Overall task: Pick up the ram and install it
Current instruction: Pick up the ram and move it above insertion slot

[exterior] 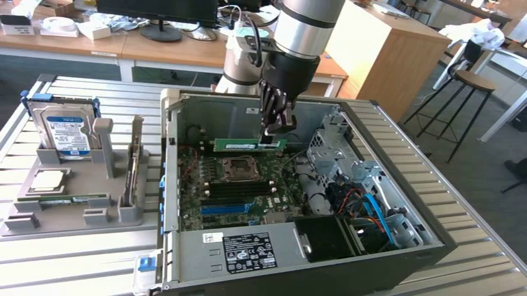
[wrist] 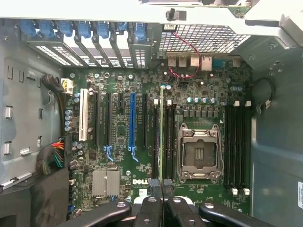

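The arm comes down from above into the open computer case (exterior: 171, 185), which lies on its side on the slatted metal counter (exterior: 74, 265). The fingers (exterior: 276, 120) are closed almost fully on the ram (exterior: 245, 144). They pinch the stick at the end that is toward the exterior view's right. The ram is a narrow green board with a white label. It stands on its long edge, level, and hangs above the motherboard (exterior: 239, 203), over the memory slots just in front of the CPU socket (exterior: 239, 165). In the exterior view it looks lifted clear of the board.

In the wrist view the ram (wrist: 162, 132) shows edge-on as a thin pale line between the two black fingers (wrist: 152, 195). The line runs along the black memory slots (wrist: 169, 142) that lie just beside the open CPU socket (wrist: 199, 151). A second group of black memory slots (wrist: 235, 142) lies on the other side of the socket. A blue expansion slot (wrist: 132, 120) and a white one (wrist: 84, 116) lie further away on the board.

On the exterior view's left, outside the case, a grey holder tray (exterior: 21, 225) rests on the counter. A blue-labelled hard drive (exterior: 68, 132) stands upright in it, and a square silver processor chip (exterior: 48, 180) lies flat in front of the drive.
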You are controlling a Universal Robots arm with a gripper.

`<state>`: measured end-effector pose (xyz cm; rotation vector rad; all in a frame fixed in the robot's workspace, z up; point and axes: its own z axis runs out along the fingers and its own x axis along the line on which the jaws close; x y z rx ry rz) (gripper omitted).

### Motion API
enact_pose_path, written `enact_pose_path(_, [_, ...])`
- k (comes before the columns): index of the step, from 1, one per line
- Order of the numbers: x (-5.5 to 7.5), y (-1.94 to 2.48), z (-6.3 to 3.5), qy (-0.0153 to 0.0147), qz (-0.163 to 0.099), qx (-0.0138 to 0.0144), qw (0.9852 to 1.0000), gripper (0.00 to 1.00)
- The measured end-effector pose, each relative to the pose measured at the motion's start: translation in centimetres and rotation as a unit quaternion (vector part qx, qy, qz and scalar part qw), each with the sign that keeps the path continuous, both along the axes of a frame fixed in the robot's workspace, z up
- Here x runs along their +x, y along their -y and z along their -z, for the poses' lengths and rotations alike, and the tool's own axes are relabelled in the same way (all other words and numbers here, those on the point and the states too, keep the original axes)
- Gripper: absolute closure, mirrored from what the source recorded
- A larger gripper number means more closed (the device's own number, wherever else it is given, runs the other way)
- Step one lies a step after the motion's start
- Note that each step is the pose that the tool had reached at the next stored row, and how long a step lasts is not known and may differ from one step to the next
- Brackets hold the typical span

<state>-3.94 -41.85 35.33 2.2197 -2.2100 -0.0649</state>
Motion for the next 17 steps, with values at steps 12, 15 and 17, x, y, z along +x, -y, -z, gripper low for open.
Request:
enact_pose_path(12, [0.74, 0.00, 0.07, 0.0000, 0.000, 0.0000, 1.0000, 0.89])
enact_pose_path(15, [0.75, 0.00, 0.08, 0.0000, 0.000, 0.0001, 1.0000, 0.89])
enact_pose_path(17, [0.74, -0.10, 0.12, 0.0000, 0.000, 0.0001, 1.0000, 0.89])
